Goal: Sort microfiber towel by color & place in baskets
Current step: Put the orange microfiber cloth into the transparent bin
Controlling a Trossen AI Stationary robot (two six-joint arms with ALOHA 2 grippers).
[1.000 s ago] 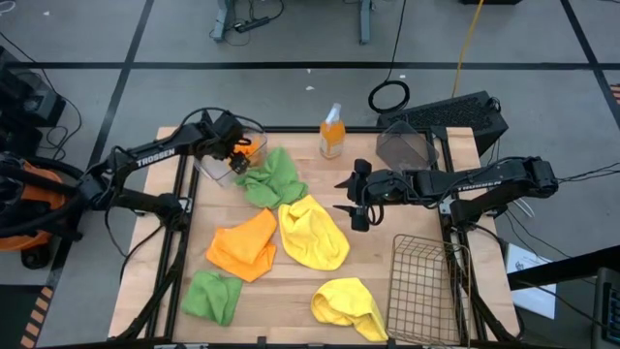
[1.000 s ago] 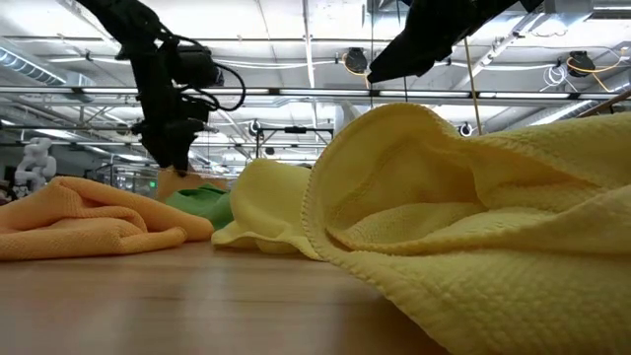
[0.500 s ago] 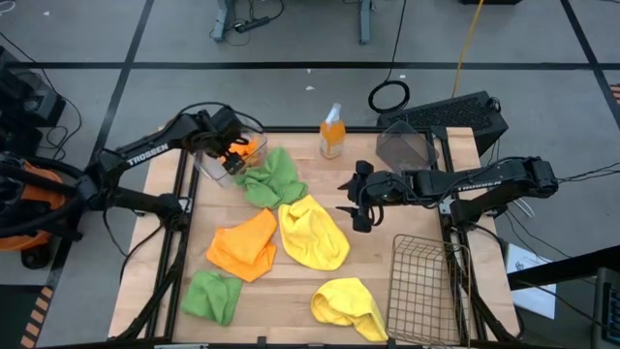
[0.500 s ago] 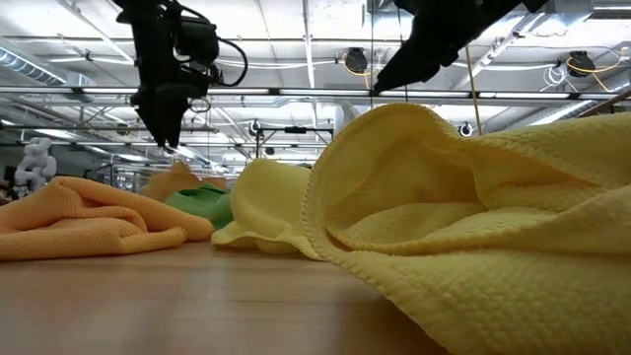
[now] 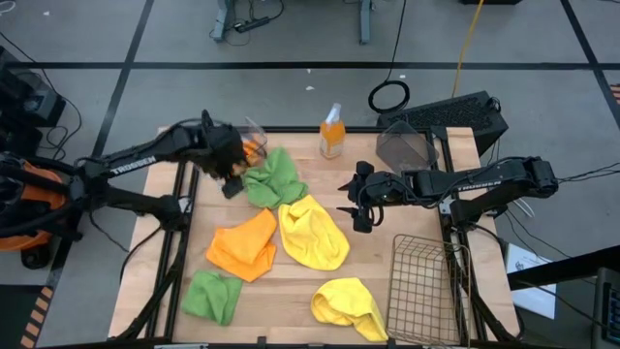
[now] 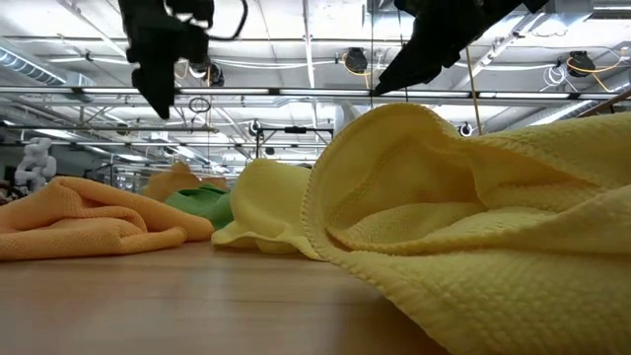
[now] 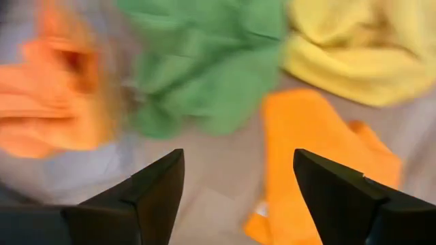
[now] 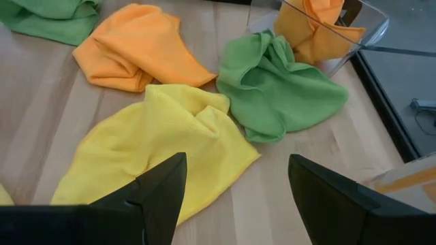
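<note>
- Orange cloth (image 5: 251,148) now sits in the clear basket (image 5: 254,130) at the far left corner of the surface (image 5: 291,291), seen from above. A second ago the left pincer (image 5: 232,167) was down in that basket. Now it has pulled back and hangs just beside it, over the near green towel (image 5: 274,177). So one orange towel looks sorted.
- From above, the other orange towel (image 5: 244,244) lies in the middle-left, touching a yellow towel (image 5: 312,233). A second green towel (image 5: 213,296) and a second yellow towel (image 5: 350,305) lie near the front. The wire basket (image 5: 426,288) and the dark basket (image 5: 407,145) look empty.
- Low view: the left pincer (image 6: 158,59) has gone up higher than before.
- Left wrist view: its fingers (image 7: 155,190) are wide apart and hold nothing.
- Right wrist view: the right pincer (image 8: 235,194) is open too, empty, waiting above the yellow towel.
- I think the other orange towel goes next.
</note>
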